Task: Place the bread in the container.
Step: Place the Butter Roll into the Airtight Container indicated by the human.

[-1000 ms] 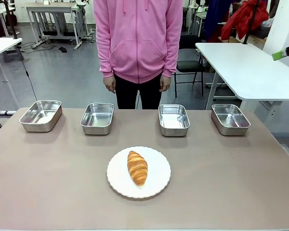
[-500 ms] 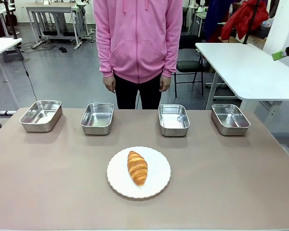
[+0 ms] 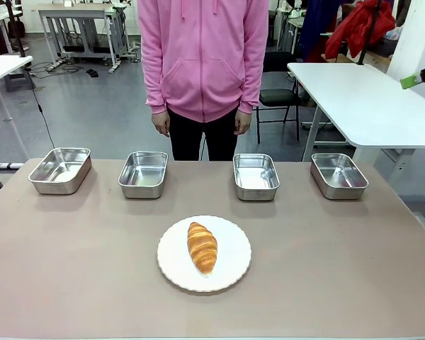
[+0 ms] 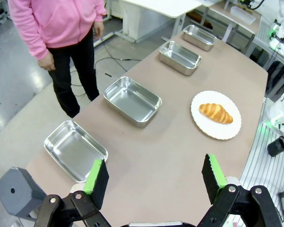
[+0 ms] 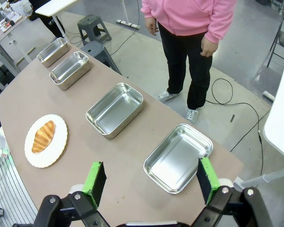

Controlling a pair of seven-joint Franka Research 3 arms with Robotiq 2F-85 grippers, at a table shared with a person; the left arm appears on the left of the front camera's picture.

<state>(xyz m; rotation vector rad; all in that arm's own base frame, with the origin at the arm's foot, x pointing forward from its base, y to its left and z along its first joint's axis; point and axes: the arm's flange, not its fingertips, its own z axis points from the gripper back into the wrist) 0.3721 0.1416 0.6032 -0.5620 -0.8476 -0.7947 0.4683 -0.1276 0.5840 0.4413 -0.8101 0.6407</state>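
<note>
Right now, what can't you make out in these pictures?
- Front view: person above the shoulders, cut off by the top edge.
- Every view: bread's underside, hidden against the plate.
- Front view: trays' near inner walls, hidden by their own near sides.
- Wrist views: left pincer and right pincer, both open, bases cut off by the bottom edge.

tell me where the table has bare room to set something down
Bare table stretches wide on both sides of the plate, plus a strip between it and the trays. Crowded only along the far edge, where four trays line up.
</note>
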